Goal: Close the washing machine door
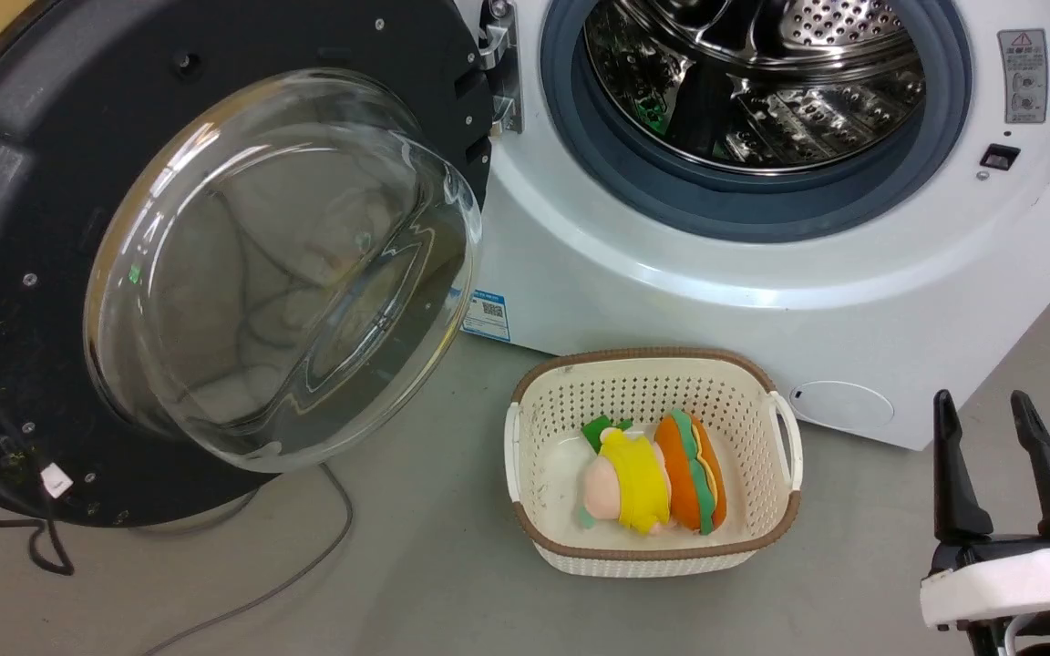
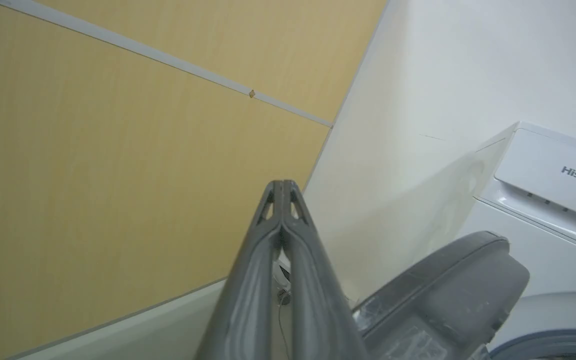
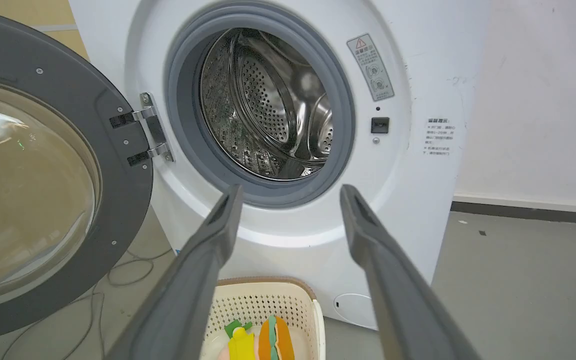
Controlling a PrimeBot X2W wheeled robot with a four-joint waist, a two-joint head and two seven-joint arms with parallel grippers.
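Facing the washing machine (image 3: 420,210), right gripper (image 3: 292,190) spread

Long tapering dark grey gripper fingers (image 1: 955,483), cut-outs near the tips, on a white wrist block (image 1: 1013,583).

A: The floor (image 1: 452,583)?
B: Grey, smooth; a thin cable (image 1: 350,521) trails across.
A: Walls?
B: Tan wood panel (image 2: 93,165) meets a white wall (image 2: 443,65); dark skirting (image 3: 528,212) along the floor's far edge.
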